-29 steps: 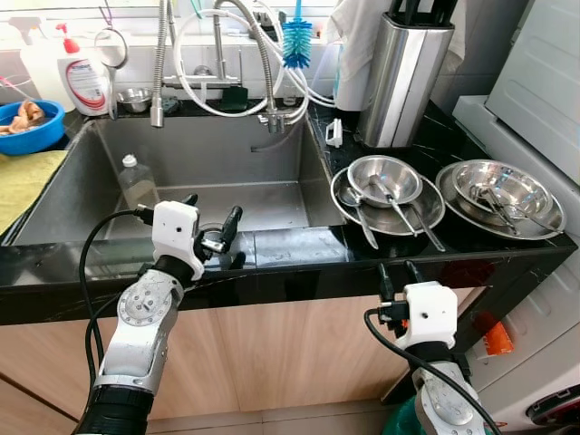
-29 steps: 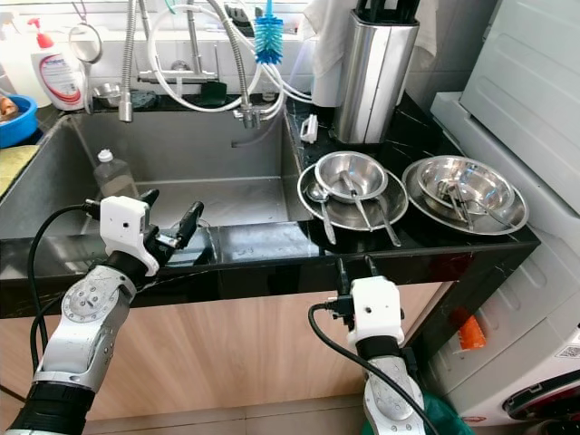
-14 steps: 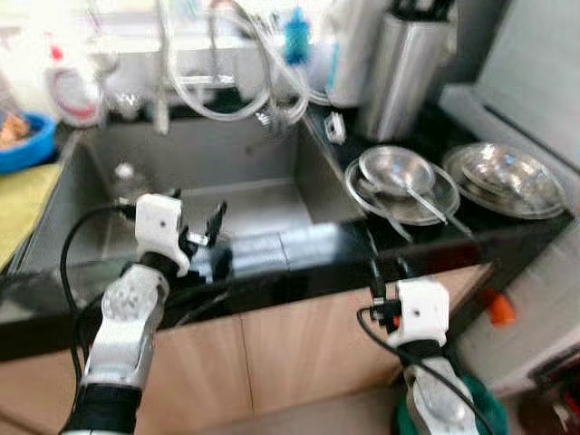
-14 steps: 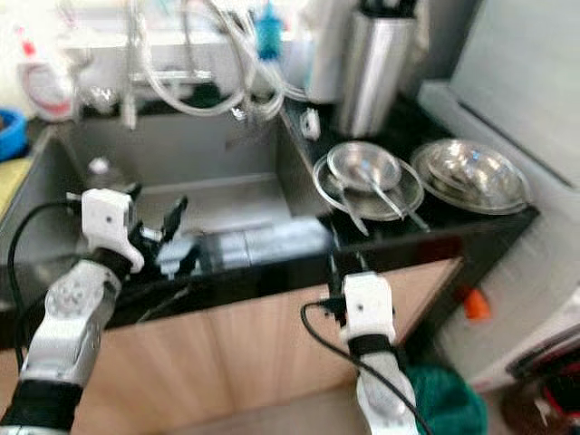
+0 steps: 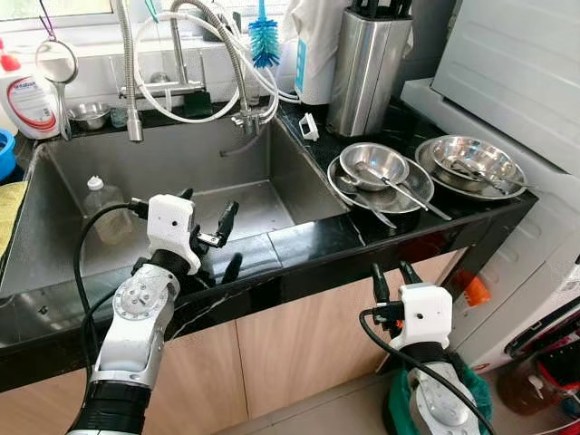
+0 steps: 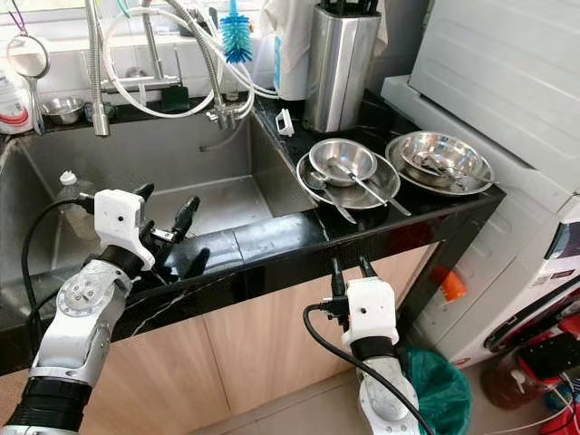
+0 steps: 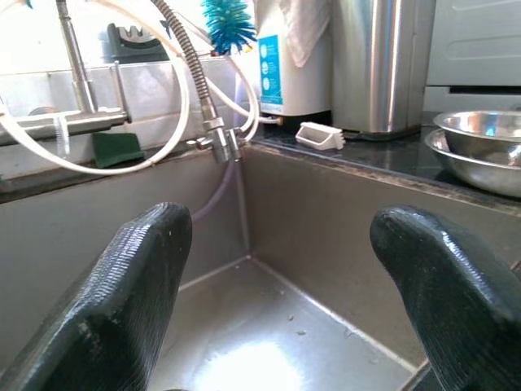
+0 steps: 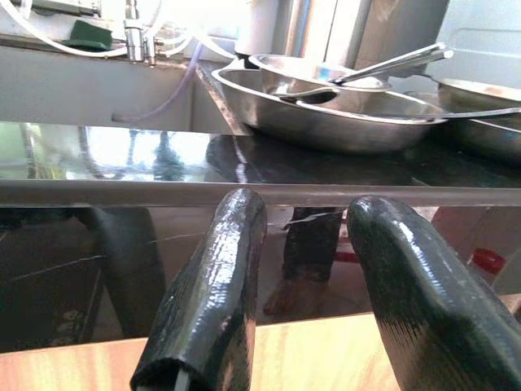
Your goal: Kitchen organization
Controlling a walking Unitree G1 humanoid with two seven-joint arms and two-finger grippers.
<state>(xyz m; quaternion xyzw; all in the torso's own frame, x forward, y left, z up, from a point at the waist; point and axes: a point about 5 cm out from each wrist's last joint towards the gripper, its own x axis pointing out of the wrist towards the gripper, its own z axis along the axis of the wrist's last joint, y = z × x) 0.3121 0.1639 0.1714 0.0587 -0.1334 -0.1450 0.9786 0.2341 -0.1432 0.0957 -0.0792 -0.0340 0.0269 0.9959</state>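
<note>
— What do you get from the head cameras?

— I see my left gripper (image 5: 207, 216) hanging over the front edge of the sink (image 5: 54, 272), fingers spread apart, holding nothing. My right gripper (image 5: 391, 272) sits low, below the black counter (image 5: 308, 245) and in front of the cabinet, fingers a little apart and also empty. The dishes I would tidy are on the counter to the right of the sink: a steel bowl with spoons on a plate (image 5: 376, 172), and beside it a second stack of bowls (image 5: 473, 163). A bottle (image 5: 101, 207) lies in the basin.

— And the left wrist?

— Both pads (image 7: 130, 285) wide, the basin floor between them, the hose and faucet (image 7: 213, 134) beyond.

— Right wrist?

— The counter's lip sits just above the fingertips (image 8: 220, 301); the plate rests on the counter ahead. If I raise that arm straight up, I judge it could strike the edge, or knock the loose spoons off. The clearance is hard to read here.
</note>
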